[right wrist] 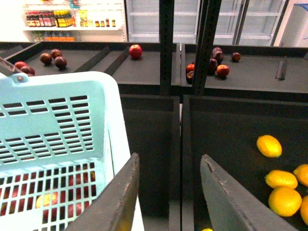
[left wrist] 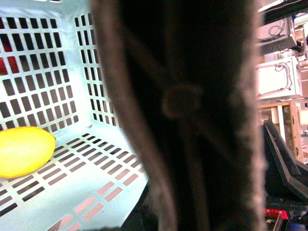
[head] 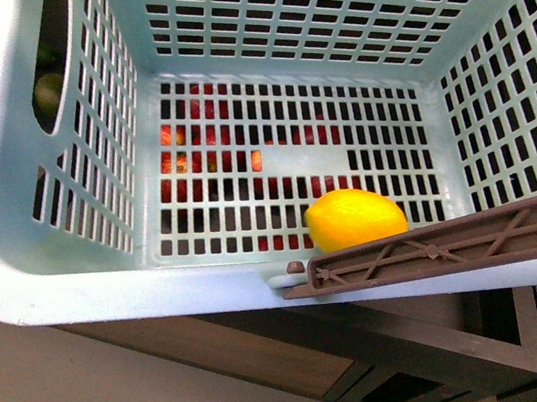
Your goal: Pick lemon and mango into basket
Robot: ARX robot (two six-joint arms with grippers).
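Observation:
The pale mint-blue basket hangs tilted and fills the front view. Its brown handle crosses the lower right. A bright yellow lemon lies on the slotted floor against the near wall, also seen in the left wrist view as lemon. My left gripper is shut on the basket; the dark handle blocks most of its view and hides the fingers. My right gripper is open and empty, beside the basket and above a dark bin divider. The mango is out of view.
Several yellow oval fruits lie in the dark bin right of my right gripper. Red apples and dark fruits sit on the shelves behind. A black upright post splits the bins. Red fruits show through the basket floor.

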